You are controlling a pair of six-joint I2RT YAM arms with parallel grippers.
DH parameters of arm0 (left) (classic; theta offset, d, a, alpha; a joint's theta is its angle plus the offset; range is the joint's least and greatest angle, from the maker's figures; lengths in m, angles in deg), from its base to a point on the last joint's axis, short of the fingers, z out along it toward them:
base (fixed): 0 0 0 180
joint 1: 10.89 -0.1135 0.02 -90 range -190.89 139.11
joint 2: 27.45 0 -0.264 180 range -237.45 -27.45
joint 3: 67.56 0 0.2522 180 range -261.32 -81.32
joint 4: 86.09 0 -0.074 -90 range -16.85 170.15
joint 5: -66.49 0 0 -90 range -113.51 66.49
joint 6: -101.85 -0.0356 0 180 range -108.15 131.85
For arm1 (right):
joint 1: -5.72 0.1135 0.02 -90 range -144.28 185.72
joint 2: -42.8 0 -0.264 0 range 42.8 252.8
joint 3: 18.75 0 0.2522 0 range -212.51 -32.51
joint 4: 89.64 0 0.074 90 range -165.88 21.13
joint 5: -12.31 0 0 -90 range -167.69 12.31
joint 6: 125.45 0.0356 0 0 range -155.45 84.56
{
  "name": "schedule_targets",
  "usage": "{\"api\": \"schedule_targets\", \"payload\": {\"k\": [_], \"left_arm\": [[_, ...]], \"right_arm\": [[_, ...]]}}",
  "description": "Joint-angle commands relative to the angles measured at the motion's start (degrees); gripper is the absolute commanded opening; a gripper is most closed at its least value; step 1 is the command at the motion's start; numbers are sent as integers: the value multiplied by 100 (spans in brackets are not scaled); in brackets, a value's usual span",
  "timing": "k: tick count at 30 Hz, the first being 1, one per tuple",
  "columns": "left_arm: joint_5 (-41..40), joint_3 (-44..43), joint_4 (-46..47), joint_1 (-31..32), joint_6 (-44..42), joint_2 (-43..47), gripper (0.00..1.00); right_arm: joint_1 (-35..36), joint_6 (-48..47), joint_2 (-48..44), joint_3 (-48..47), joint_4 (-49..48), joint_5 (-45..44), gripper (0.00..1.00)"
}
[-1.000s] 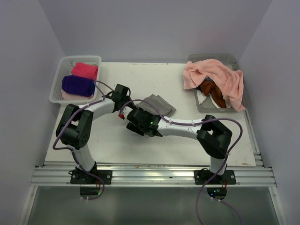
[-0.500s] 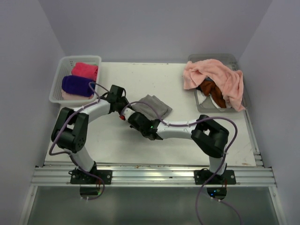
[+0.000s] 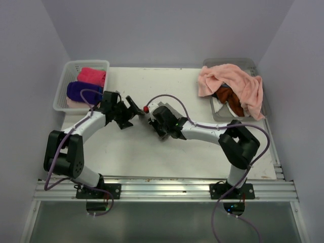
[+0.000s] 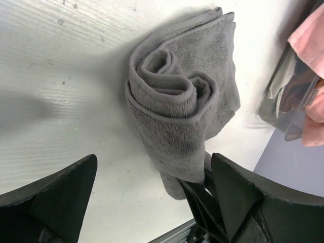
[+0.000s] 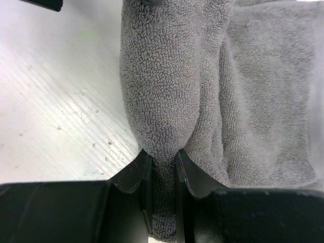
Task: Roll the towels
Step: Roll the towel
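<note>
A grey towel (image 4: 177, 96), loosely rolled with its spiral end showing, lies on the white table (image 4: 61, 101). My right gripper (image 5: 163, 157) is shut on one end of the grey towel (image 5: 167, 91), the cloth pinched between its fingers. From above, my right gripper (image 3: 154, 112) covers most of the grey towel (image 3: 162, 107). My left gripper (image 4: 154, 159) stands open just short of the roll, touching nothing. From above, my left gripper (image 3: 137, 108) sits to the left of it. Rolled hot pink (image 3: 92, 76) and purple (image 3: 83, 92) towels lie in the left basket.
A white basket (image 3: 66, 71) stands at the far left corner. A grey basket (image 3: 253, 63) at the far right holds a draped salmon pink towel (image 3: 233, 83) over rust orange (image 3: 234, 104) and white (image 3: 220, 104) cloths. Walls close in three sides.
My left gripper has opened, let go of the grey towel and drawn back to the left. My right gripper has shut on the towel's end.
</note>
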Motion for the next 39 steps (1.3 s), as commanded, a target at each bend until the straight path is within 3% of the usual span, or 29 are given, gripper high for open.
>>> {"api": "schedule_targets", "payload": {"k": [1,16,22,33,39], "left_arm": [[201,100,244,-21,-192,301,98],[834,716,1624,66,-8,65,100],[939,795,2300,225,150,-251,100],[1027,294,2530,567,1,-1148,98],[974,188,2539,638,45,-1535,76]], "right_arm": [[-278,762,-227,-64,199,1177,3],[-1807,3082,308,261,-864,4905,6],[-1913,3224,493,287,-926,5188,7],[-1931,3268,669,287,-908,5416,9],[-1922,2952,651,182,-321,5110,9]]}}
